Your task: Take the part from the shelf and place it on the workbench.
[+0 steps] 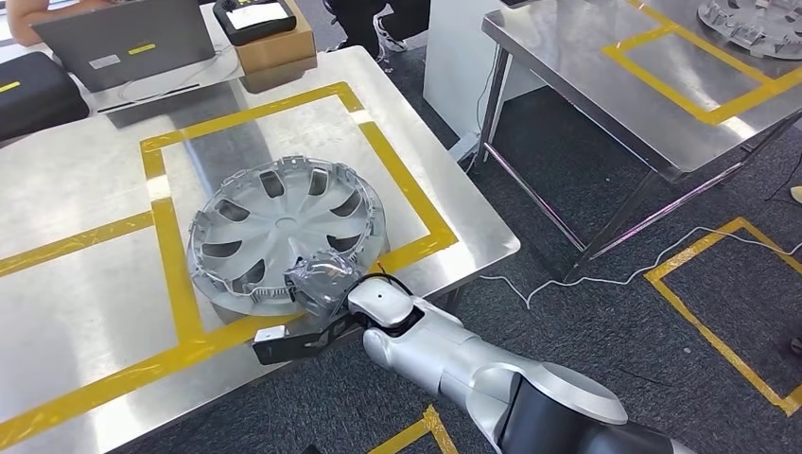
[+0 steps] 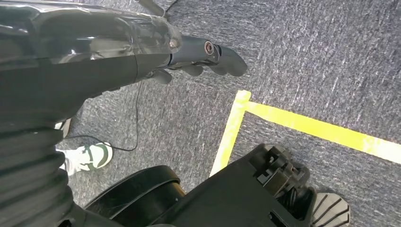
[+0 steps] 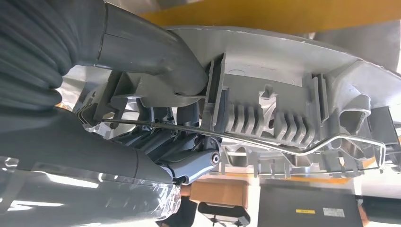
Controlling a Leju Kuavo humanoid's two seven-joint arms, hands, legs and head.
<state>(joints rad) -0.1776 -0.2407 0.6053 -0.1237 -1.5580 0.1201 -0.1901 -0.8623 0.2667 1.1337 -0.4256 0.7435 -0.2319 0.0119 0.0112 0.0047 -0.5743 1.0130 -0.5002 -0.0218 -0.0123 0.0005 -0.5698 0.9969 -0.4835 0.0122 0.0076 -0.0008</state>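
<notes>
On the bench (image 1: 76, 322), inside the yellow tape square (image 1: 284, 104), lies the part (image 1: 284, 232), a grey wheel cover, ribbed side up and near the front edge. At its near rim the right hand (image 1: 322, 279) grips it: the wrist view shows the thumb (image 3: 156, 52) over the rim and dark fingers (image 3: 189, 163) curled under the ribs and wire ring. The left hand (image 2: 189, 61) hangs over the carpet, its fingers stretched out and holding nothing. A second bench (image 1: 615, 85) stands to the right.

Dark grey carpet (image 1: 605, 322) with yellow tape (image 1: 719, 331), second steel table (image 1: 605, 85) beyond.
</notes>
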